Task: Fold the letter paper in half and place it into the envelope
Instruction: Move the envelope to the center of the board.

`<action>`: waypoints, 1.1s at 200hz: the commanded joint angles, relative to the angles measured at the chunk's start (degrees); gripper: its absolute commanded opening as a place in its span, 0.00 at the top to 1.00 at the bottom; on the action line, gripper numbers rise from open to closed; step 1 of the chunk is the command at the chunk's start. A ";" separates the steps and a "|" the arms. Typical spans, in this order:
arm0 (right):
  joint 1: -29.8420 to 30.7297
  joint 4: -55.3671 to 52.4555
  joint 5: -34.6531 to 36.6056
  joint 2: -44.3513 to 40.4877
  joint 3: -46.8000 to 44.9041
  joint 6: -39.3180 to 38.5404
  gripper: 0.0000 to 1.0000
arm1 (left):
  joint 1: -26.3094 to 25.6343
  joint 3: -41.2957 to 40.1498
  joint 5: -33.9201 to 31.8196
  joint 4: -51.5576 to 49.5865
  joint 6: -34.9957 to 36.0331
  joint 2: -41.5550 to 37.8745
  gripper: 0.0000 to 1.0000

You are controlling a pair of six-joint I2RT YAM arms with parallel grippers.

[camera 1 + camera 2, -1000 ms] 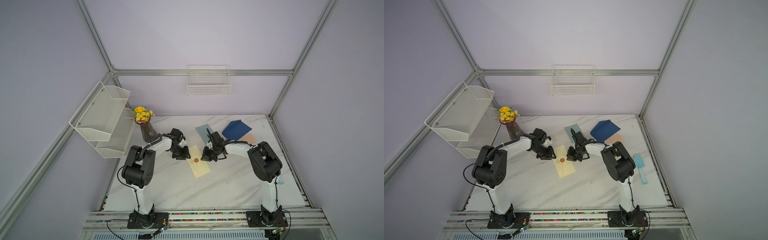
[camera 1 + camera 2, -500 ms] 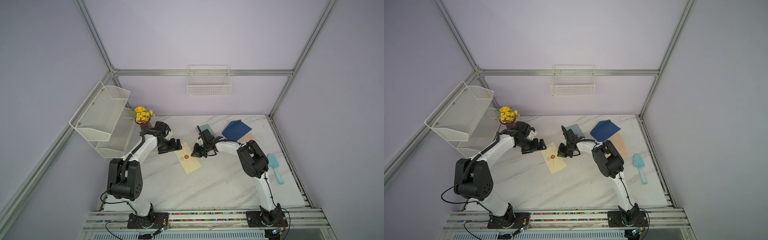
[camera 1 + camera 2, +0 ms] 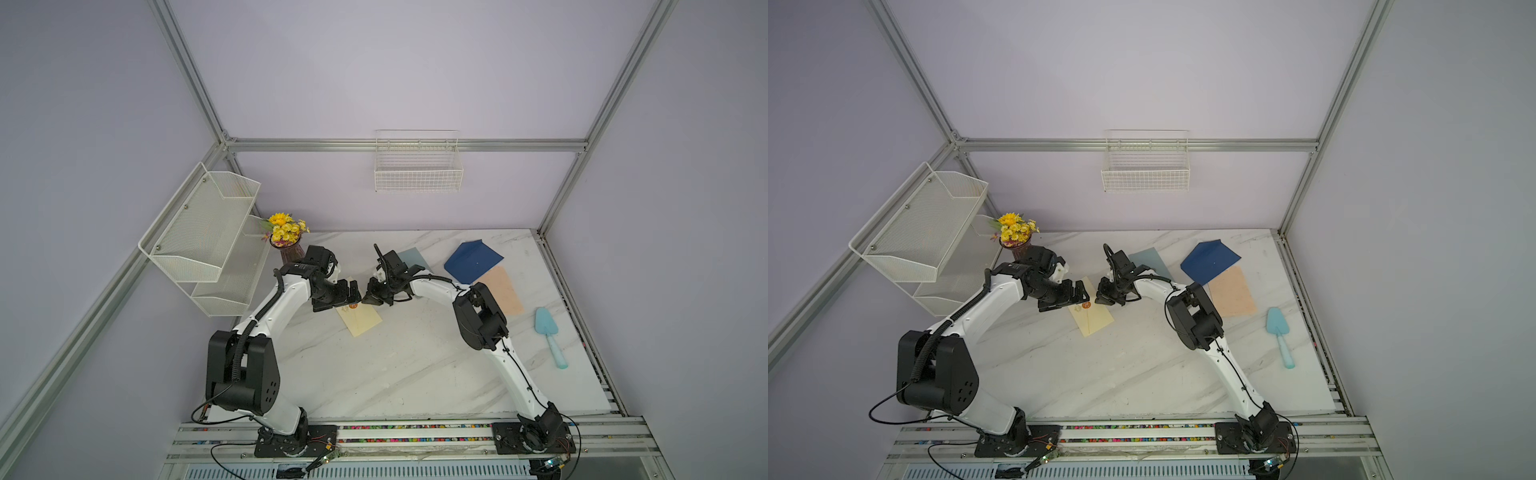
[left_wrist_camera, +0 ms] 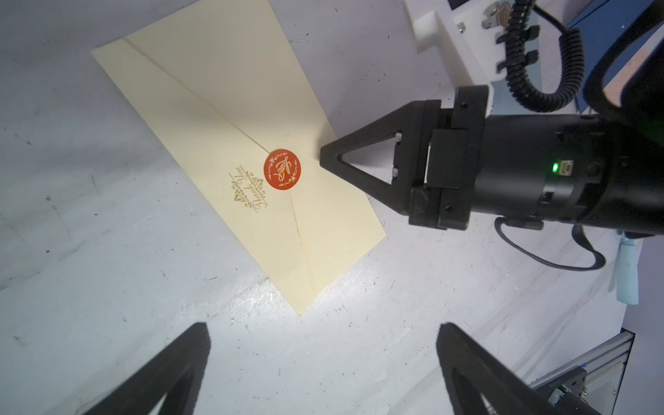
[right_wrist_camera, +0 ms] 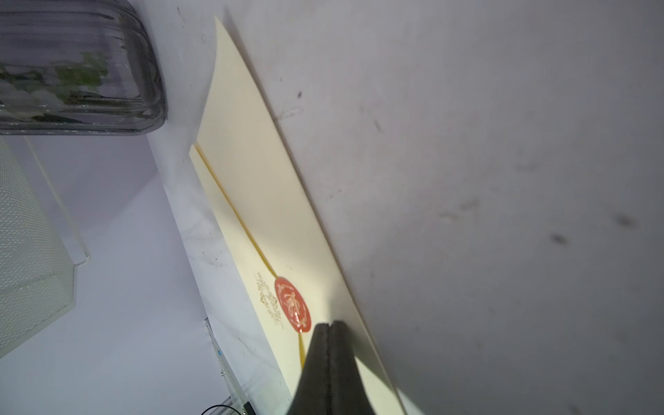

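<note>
Left gripper: my jaws are spread fully and hold nothing. It hangs over the marble table, just off a corner of the cream envelope.

Right gripper: closed tight, with nothing seen between the fingers. Its tip is at the envelope's long edge beside the red seal; I cannot confirm contact.

The envelope lies flat with its flap side up.

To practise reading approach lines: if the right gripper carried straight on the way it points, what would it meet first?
The cream envelope: the shut right gripper aims at its flap just beside the red seal. It may be touching; depth is unclear.
</note>
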 commanded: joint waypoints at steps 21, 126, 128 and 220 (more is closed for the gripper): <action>0.07 -5.04 0.97 -4.74 0.69 1.46 0.85 | 0.03 0.24 0.45 -0.49 -1.80 -2.22 0.00; -13.00 -4.87 5.59 -34.10 -28.79 -2.96 0.03 | -8.67 10.06 0.81 2.27 -5.37 6.20 0.00; -13.42 -4.99 5.71 -34.62 -29.27 -3.18 0.03 | -9.01 10.40 0.75 2.32 -5.48 6.61 0.00; -31.21 -20.87 25.94 -43.23 -34.25 -11.52 0.03 | -22.25 27.89 2.53 2.66 -8.20 24.42 0.00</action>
